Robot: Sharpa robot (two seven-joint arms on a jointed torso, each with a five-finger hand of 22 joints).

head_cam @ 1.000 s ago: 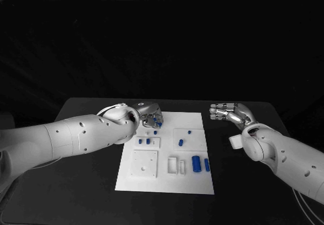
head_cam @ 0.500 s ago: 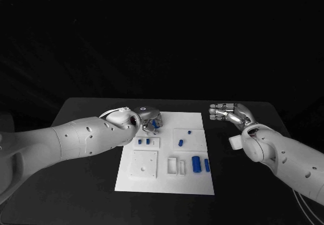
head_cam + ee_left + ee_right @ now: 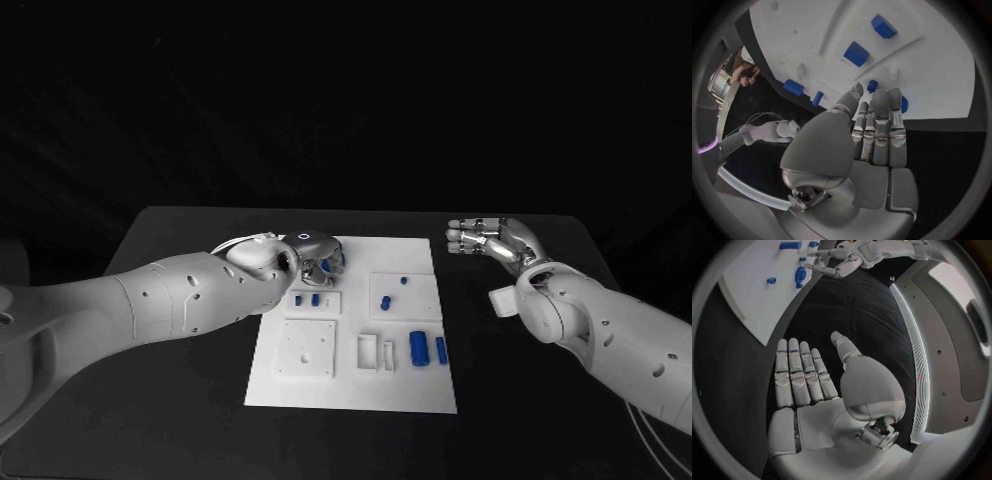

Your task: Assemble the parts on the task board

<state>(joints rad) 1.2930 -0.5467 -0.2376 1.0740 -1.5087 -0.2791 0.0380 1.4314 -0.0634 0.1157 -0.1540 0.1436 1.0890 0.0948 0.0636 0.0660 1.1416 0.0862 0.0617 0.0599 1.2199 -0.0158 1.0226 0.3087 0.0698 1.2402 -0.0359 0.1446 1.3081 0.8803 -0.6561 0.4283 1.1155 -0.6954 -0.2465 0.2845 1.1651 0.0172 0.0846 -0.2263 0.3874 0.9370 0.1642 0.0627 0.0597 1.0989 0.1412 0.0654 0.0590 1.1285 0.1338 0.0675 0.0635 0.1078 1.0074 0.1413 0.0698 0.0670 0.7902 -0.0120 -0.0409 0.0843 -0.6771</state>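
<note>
The white task board [image 3: 353, 385] lies mid-table. My left hand [image 3: 320, 254] hovers over its far left corner, fingers straight and side by side. In the left wrist view, the left hand [image 3: 870, 135] has its fingertips [image 3: 879, 100] next to a small blue peg [image 3: 872, 85] and a round blue part [image 3: 904, 104] on the board [image 3: 929, 65]; I see nothing gripped. Two small blue parts [image 3: 306, 299] lie just nearer than that hand. My right hand [image 3: 483, 240] is held flat and empty over the black table, right of the board, its palm [image 3: 807, 390] bare.
More blue parts lie on the board: two short ones [image 3: 387, 303] [image 3: 405, 281] in the middle and two longer cylinders [image 3: 420, 347] [image 3: 441, 350] at the near right. A square white plate [image 3: 309, 348] and narrow white slots [image 3: 369, 352] sit near the front.
My left forearm has swung in and the hand has turned slightly over the board's far left corner. The right hand has stayed where it was.
</note>
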